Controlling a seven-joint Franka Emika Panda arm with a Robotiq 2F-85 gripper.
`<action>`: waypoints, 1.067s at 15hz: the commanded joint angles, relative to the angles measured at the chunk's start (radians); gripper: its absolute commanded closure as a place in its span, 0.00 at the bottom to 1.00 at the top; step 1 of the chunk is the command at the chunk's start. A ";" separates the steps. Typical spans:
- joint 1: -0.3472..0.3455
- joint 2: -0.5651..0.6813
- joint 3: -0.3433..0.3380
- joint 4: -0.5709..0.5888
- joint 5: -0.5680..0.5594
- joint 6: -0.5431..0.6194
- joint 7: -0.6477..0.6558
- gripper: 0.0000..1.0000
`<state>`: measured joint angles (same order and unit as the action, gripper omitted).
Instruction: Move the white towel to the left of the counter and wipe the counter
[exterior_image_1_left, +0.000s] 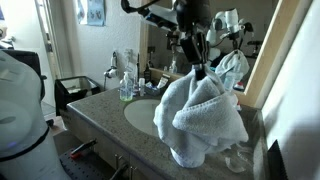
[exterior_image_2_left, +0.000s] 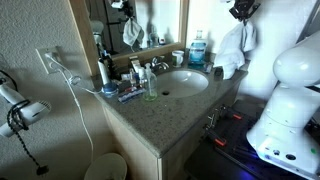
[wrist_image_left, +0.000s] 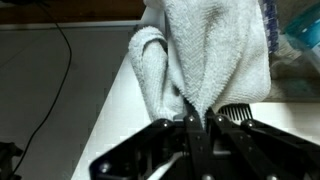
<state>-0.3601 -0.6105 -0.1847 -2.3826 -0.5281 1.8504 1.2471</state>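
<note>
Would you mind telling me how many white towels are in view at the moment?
1. The white towel hangs from the gripper, jaws shut, beside the sink; the white cloth in the mirror looks like its reflection. Others may be hidden.

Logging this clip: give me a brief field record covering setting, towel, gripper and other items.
setting: speckled grey stone counter with a round white sink
towel: white terry towel, bunched, hanging from the gripper; lower end near the counter, contact unclear
gripper: black Robotiq gripper, shut on the towel's top
other: bottle of blue liquid behind the sink
</note>
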 joint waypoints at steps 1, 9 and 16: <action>0.021 -0.036 0.032 0.045 0.090 -0.059 -0.088 0.94; 0.148 -0.038 0.084 0.147 0.390 -0.086 -0.370 0.94; 0.286 0.014 0.210 0.126 0.628 -0.094 -0.512 0.94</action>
<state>-0.1146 -0.6340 -0.0125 -2.2641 0.0276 1.7863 0.7968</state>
